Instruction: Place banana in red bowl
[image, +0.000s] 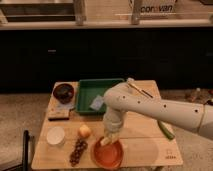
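The red bowl is a shallow orange-red bowl near the table's front edge, middle. My gripper hangs from the white arm right over the bowl's far rim. A pale-yellow banana shows at the gripper's tip, just above the bowl's inside. The gripper hides most of the banana.
A green tray with a white piece sits at the back. A dark brown bowl stands back left. A white cup, a round yellow-orange fruit and dark grapes lie left of the red bowl. A long green vegetable lies right.
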